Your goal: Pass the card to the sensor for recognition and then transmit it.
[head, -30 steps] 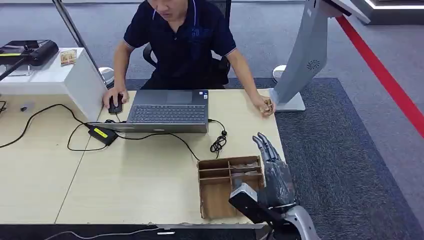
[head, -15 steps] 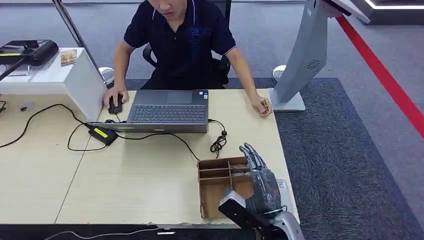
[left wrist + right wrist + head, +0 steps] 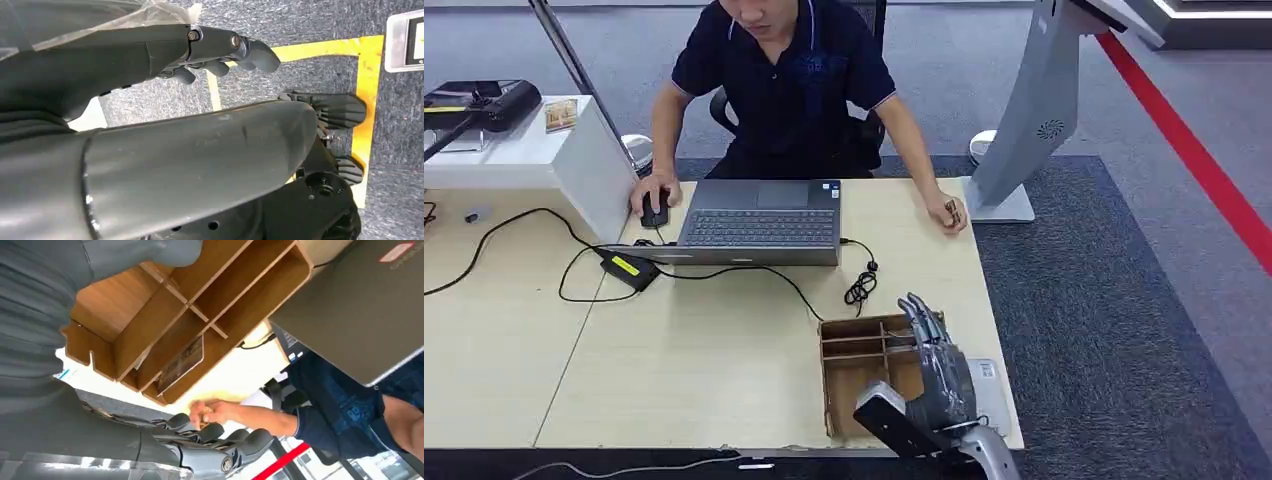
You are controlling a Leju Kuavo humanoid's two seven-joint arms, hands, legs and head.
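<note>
Card (image 3: pixel 181 364) in wooden organizer (image 3: pixel 854 375), partly hidden; right hand (image 3: pixel 942 372) empty, fingers extended.

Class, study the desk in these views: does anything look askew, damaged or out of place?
Little stands out. In the wooden organizer, a card leans tilted in its slot rather than lying flat. The right hand hovers over the organizer, holding nothing. A black cable lies loosely coiled on the desk.

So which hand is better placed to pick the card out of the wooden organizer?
The right hand: it hovers open directly over the wooden organizer, where a card lies in a slot. The left hand hangs over the carpet floor.
</note>
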